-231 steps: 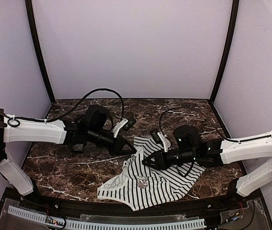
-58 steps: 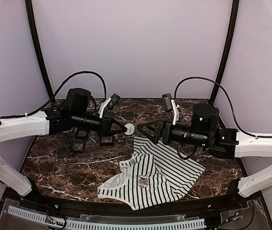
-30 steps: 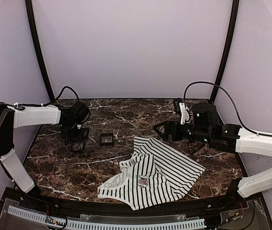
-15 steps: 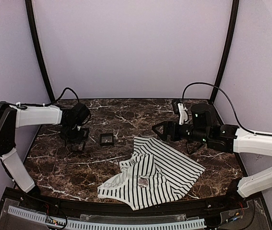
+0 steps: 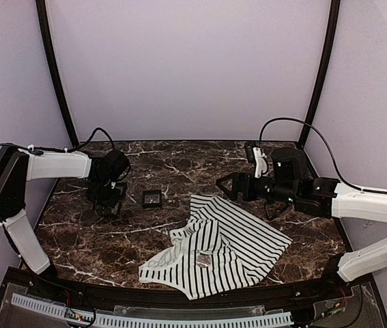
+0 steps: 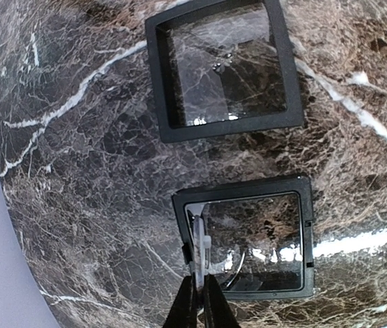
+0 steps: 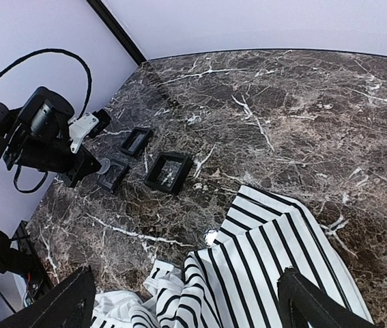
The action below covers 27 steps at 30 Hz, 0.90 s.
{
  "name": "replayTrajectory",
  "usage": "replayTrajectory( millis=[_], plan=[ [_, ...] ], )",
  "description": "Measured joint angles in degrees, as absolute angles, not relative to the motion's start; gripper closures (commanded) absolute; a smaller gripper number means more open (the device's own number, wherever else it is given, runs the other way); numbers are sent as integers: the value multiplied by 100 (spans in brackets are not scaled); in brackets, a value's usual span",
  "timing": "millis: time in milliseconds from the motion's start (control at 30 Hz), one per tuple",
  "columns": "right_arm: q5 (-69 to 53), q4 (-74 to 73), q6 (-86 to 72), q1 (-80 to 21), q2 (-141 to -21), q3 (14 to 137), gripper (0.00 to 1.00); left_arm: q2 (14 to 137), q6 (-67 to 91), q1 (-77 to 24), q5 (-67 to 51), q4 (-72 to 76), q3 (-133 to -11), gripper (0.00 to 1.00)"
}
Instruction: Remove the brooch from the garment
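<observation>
Your left gripper (image 6: 198,294) swung left to a black square box (image 6: 306,232).
It pinches a pale round brooch (image 6: 201,249); right gripper (image 5: 226,186) gapes above striped white fabric garment (image 5: 227,253).

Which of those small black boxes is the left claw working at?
The box directly under the left gripper: its shut tips hold the pale brooch at that box's rim. The neighbouring box lies farther off.
</observation>
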<state>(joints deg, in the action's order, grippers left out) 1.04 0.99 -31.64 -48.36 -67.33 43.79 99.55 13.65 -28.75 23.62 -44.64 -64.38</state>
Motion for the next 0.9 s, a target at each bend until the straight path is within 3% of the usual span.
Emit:
replayTrajectory(
  millis=[400,567,733,900],
  plan=[
    [102,115,-3181,-4821,-6801,4379,8,10018,1328,-2875,2086,-4504,-6438,75],
    [95,119,-3186,-4821,-6805,4377,8,10018,1319,-2875,1900,-4506,-6438,61],
    [69,121,-3183,-4821,-6805,4377,10,10016,1343,-2875,1695,-4510,-6438,38],
    [-180,25,-3089,-4818,-6764,4377,13,9793,1372,-2875,1627,-4493,-6364,21]
  ],
)
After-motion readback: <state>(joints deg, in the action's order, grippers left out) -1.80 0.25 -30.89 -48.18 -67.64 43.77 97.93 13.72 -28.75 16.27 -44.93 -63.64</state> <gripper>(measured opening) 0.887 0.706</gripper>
